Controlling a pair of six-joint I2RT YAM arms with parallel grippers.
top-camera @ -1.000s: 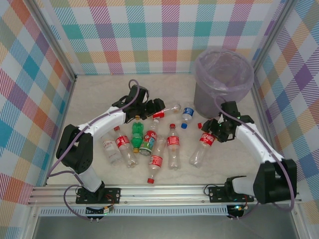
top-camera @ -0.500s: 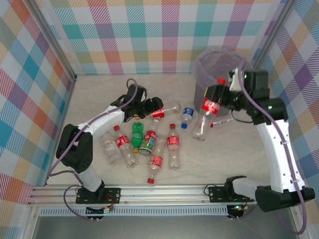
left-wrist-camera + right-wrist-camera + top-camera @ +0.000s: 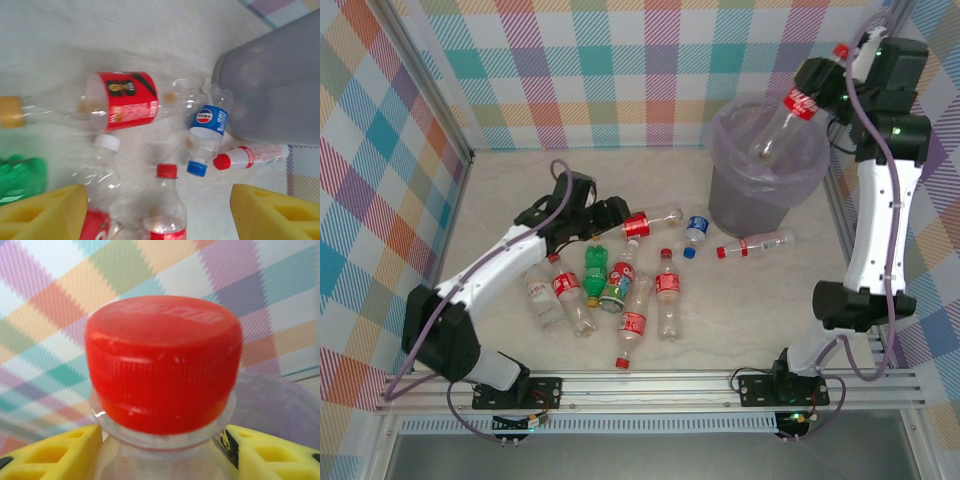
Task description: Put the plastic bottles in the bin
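Right hand (image 3: 837, 60) grips a red-capped bottle (image 3: 782, 122) by the neck, tilted over the bin (image 3: 738, 205); its cap (image 3: 162, 360) hides the body from the wrist camera. Left hand (image 3: 160, 212) gapes open above bottles (image 3: 667, 285) lying on the desk (image 3: 500, 185), its fingers (image 3: 45, 212) cut off by the frame

A lab robot test cell: pastel checked cloth walls (image 3: 660, 70) close in a pale desk (image 3: 770, 310) from 9 to 3 o'clock, and an aluminium rail (image 3: 650, 390) at 6 o'clock carries bolted arm bases (image 3: 515, 388).
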